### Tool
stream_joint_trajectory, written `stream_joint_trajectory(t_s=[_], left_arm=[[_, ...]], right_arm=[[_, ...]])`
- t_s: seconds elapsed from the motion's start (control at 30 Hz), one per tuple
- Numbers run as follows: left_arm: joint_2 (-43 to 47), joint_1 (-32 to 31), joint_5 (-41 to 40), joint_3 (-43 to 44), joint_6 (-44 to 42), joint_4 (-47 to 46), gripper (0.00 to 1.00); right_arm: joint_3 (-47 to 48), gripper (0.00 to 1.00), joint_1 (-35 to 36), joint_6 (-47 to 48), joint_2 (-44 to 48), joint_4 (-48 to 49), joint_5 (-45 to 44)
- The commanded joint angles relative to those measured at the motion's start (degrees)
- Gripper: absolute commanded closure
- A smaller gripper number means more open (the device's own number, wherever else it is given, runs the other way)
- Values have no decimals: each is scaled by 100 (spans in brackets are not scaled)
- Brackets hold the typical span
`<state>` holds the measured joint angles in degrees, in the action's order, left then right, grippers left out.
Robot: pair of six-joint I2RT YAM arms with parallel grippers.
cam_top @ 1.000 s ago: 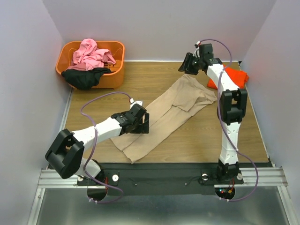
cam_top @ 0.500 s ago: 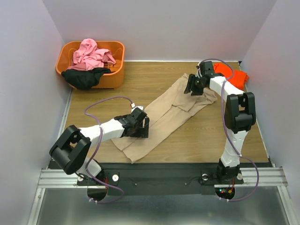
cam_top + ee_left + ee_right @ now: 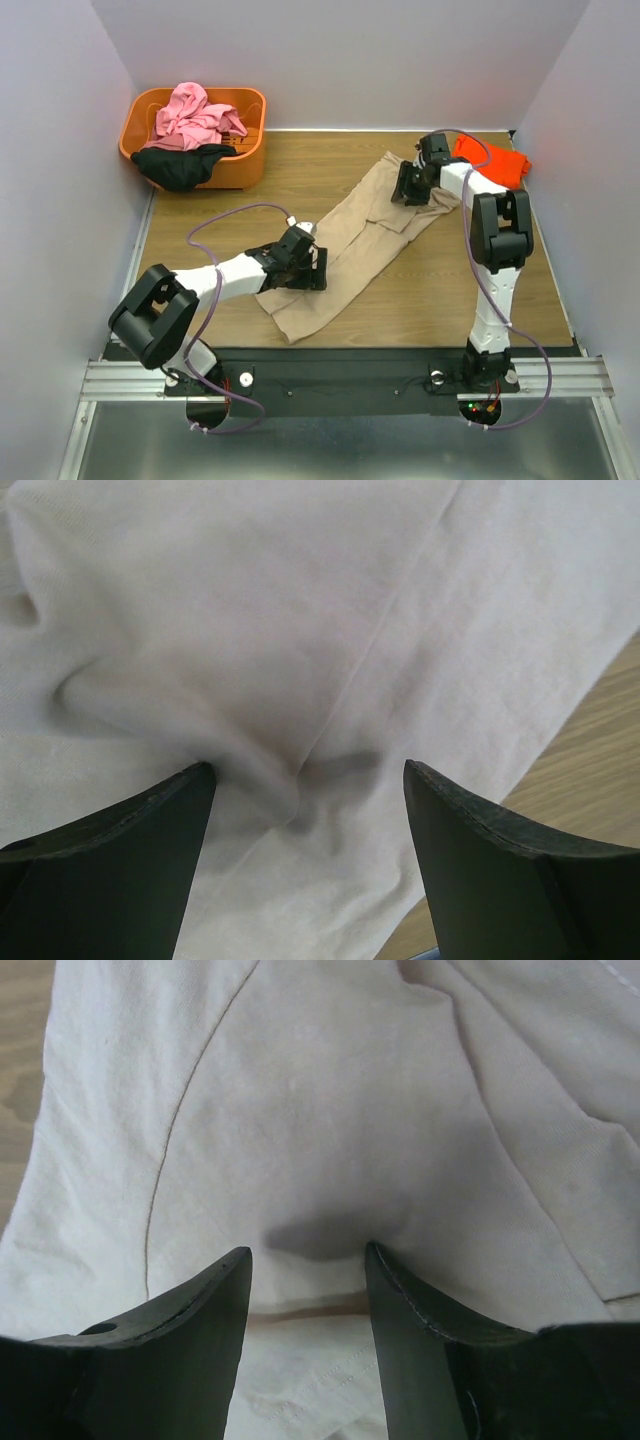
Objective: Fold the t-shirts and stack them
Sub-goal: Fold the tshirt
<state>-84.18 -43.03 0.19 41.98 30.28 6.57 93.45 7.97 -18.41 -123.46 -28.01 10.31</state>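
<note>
If the left tool (image 3: 305, 770) and the right tool (image 3: 308, 1252) close now, we judge that each may catch only the top layer of the tan trousers (image 3: 360, 235), and the cloth can slip out when it is lifted. An uneven pull can also drag it onto the orange-red t-shirt (image 3: 497, 163) in the upper right. The left tool stands wide open and holds nothing, with a soft wrinkle between its jaws. The right tool is about half open and also empty, over a small bulge of cloth. In the top view, the tan trousers lie as a diagonal band on the bench (image 3: 430, 290). We see the left tool at its lower-left end and the right tool at its upper-right end.
</note>
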Motion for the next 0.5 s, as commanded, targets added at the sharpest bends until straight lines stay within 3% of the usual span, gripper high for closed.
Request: stream_joint_trajectory(t_s=[0.0, 0.47], left_arm=[[-371, -30, 851, -216, 162, -33, 11], [-1029, -153, 2205, 899, 479, 266, 12]], right_arm=[[391, 44, 126, -92, -758, 6, -117], [3301, 44, 399, -795, -2744, -11, 358]])
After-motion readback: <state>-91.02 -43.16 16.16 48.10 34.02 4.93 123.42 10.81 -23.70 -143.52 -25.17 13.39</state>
